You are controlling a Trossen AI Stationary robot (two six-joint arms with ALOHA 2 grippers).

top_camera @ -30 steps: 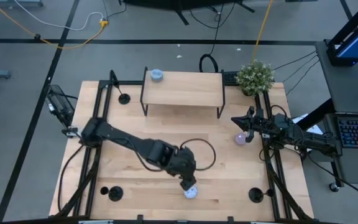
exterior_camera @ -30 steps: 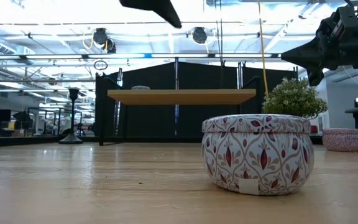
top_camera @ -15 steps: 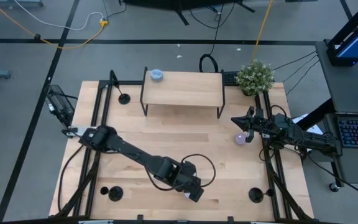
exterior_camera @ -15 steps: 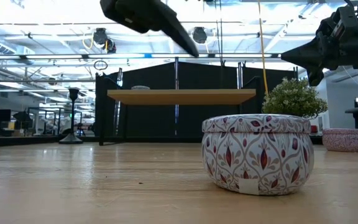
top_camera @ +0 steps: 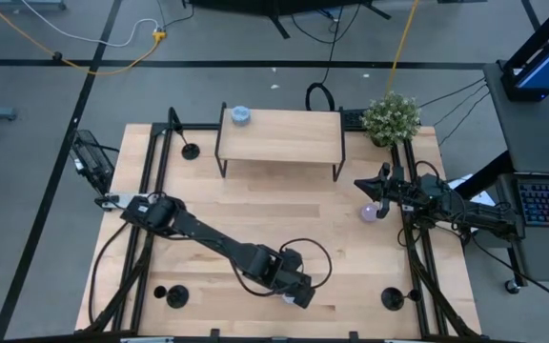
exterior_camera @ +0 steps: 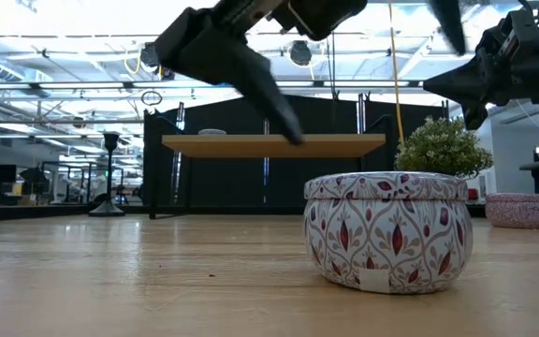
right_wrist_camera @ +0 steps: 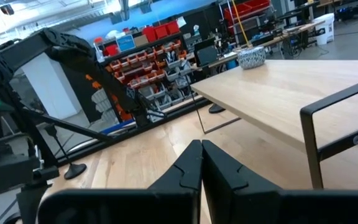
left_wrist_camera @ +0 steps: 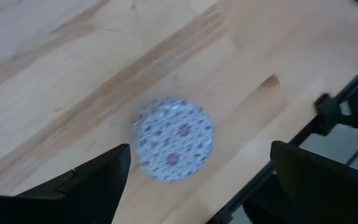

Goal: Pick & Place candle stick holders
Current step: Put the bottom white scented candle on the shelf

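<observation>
Three black candle stick holders stand on their disc bases on the table: one at the far left (top_camera: 191,151), one at the near left (top_camera: 174,297) and one at the near right (top_camera: 392,298). My left gripper (top_camera: 298,292) is open above a floral round tin (left_wrist_camera: 173,140) near the front edge. Its fingers stand on either side of the tin, above it, and touch nothing. The tin shows large in the low view (exterior_camera: 386,229). My right gripper (top_camera: 362,184) is shut and empty at the right side, above a small purple tin (top_camera: 368,211).
A wooden shelf (top_camera: 279,135) on black legs stands at the far middle, with a small blue tin (top_camera: 240,115) on its left end. A potted plant (top_camera: 391,116) stands at the far right corner. Black frame rails run along the table's left and right edges.
My left gripper has gone toward the table's near edge and down. It now hangs over the floral tin and hides it in the high view. The tin has not moved.
</observation>
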